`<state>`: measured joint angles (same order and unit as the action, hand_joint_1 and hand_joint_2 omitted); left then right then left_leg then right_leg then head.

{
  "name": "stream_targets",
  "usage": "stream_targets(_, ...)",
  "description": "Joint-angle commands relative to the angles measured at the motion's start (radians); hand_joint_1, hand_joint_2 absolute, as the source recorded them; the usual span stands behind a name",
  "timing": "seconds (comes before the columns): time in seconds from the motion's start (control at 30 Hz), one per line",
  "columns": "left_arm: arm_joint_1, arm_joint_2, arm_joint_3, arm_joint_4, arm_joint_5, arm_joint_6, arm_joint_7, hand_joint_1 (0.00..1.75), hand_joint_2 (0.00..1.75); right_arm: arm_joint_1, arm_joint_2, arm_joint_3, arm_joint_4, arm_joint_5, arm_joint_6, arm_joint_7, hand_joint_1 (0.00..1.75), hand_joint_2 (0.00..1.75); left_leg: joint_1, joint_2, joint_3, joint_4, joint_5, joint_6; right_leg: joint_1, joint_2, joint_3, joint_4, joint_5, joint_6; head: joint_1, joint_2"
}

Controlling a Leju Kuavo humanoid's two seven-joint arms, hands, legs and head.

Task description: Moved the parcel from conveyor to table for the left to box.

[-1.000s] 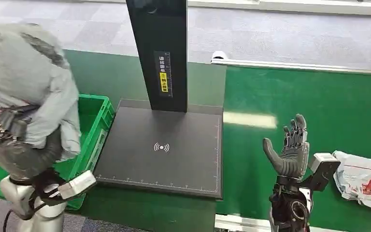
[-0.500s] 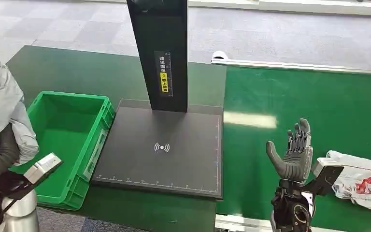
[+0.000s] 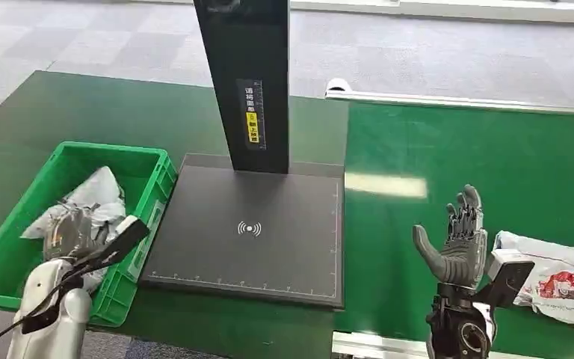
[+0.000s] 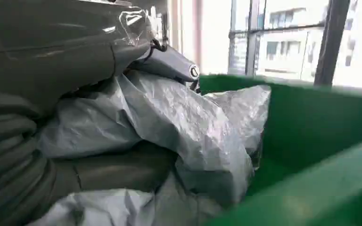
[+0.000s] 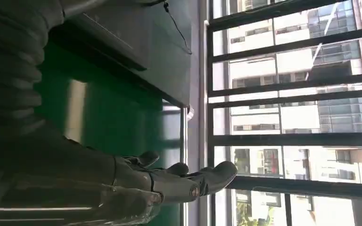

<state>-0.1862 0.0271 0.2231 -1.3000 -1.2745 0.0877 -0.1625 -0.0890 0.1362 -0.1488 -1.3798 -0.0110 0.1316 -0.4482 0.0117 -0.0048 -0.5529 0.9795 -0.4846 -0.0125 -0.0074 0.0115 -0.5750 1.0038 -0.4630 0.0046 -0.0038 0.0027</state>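
Down inside the green box (image 3: 155,176), left robot hand (image 3: 71,232) wrapped around the grey parcel (image 3: 93,193): let go once settled, lift straight out; right robot hand (image 3: 460,239) spread empty beside another parcel (image 3: 568,278) on the conveyor (image 3: 493,157).
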Motion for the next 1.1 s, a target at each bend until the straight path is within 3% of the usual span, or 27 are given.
stream_targets(0.03, 0.031, 0.061, -0.059, 0.111, 0.02, -0.031, 0.013, 1.75, 1.75, -0.004, 0.027, -0.04, 0.018, 0.007, 0.01, 0.014, 0.0, 1.75, -0.002, 0.001, 0.004, -0.003, -0.001, 0.0, -0.001, 0.001, 0.003, -0.002, -0.001, 0.0, 0.0, 0.0)
stream_targets(0.13, 0.04, 0.065, -0.057, 0.104, 0.016, -0.027, 0.028, 1.69, 1.75, 0.001, 0.033, -0.04, 0.013, 0.01, 0.014, 0.019, 0.0, 1.75, -0.002, 0.002, 0.004, -0.002, -0.001, 0.0, -0.002, 0.001, 0.002, -0.001, 0.0, 0.0, 0.0, 0.0)
stream_targets(0.2, 0.037, 0.062, -0.04, 0.106, 0.003, 0.005, 0.073, 1.26, 1.75, 0.0, 0.042, -0.046, 0.011, 0.015, 0.015, 0.024, 0.0, 1.75, -0.002, 0.003, 0.004, -0.003, -0.001, 0.0, -0.002, 0.002, 0.002, -0.002, 0.0, 0.0, -0.001, 0.0)
stream_targets(0.23, 0.028, 0.059, -0.029, 0.103, 0.004, 0.026, 0.079, 1.2, 1.75, -0.005, 0.046, -0.052, 0.007, 0.019, 0.016, 0.029, 0.0, 1.75, -0.002, 0.003, 0.005, -0.004, -0.001, 0.0, -0.002, 0.002, 0.002, -0.003, 0.001, -0.001, -0.001, 0.0)
stream_targets(0.27, 0.017, 0.054, -0.025, 0.092, -0.001, 0.058, 0.079, 0.51, 1.75, -0.009, 0.047, -0.057, 0.002, 0.022, 0.016, 0.034, 0.0, 1.75, -0.002, 0.002, 0.003, -0.002, -0.002, 0.0, -0.002, 0.002, 0.001, -0.001, 0.0, 0.0, -0.001, 0.0)
stream_targets(0.3, 0.005, 0.045, -0.022, 0.08, -0.003, 0.116, 0.067, 0.0, 1.75, -0.009, 0.047, -0.06, -0.004, 0.023, 0.015, 0.037, 0.0, 1.75, -0.001, 0.003, 0.004, -0.003, -0.002, 0.0, -0.001, 0.002, 0.002, -0.001, 0.0, 0.0, -0.001, 0.0)
stream_targets(0.57, 0.009, 0.012, -0.034, -0.14, 0.07, 0.483, -0.067, 0.0, 1.75, -0.031, 0.035, -0.043, 0.016, 0.009, 0.009, 0.05, 0.0, 1.75, 0.001, 0.0, 0.0, 0.0, -0.002, 0.0, 0.001, -0.001, 0.0, 0.0, 0.0, 0.001, -0.001, 0.0)
stream_targets(0.83, 0.016, 0.007, -0.066, -0.187, 0.105, 0.589, -0.139, 0.0, 1.75, -0.038, 0.024, -0.038, 0.031, -0.001, -0.004, 0.047, 0.0, 1.75, 0.0, -0.001, 0.002, -0.002, 0.0, 0.0, 0.0, -0.002, 0.002, -0.002, 0.0, 0.0, -0.001, 0.0)
stream_targets(1.03, 0.028, -0.054, -0.004, -0.256, 0.185, 0.61, -0.304, 0.0, 1.75, -0.042, 0.02, -0.033, 0.04, -0.005, -0.01, 0.041, 0.0, 1.75, 0.0, 0.0, 0.002, -0.001, -0.001, 0.0, 0.0, -0.001, 0.001, -0.001, 0.0, 0.0, -0.001, 0.0)
stream_targets(1.1, 0.04, -0.05, -0.034, -0.26, 0.34, 0.61, -0.381, 0.0, 1.75, -0.042, 0.018, -0.027, 0.045, -0.007, -0.012, 0.039, 0.0, 1.75, 0.0, 0.001, 0.002, -0.002, -0.001, 0.001, 0.0, 0.0, 0.002, -0.002, 0.0, 0.001, -0.001, 0.0)
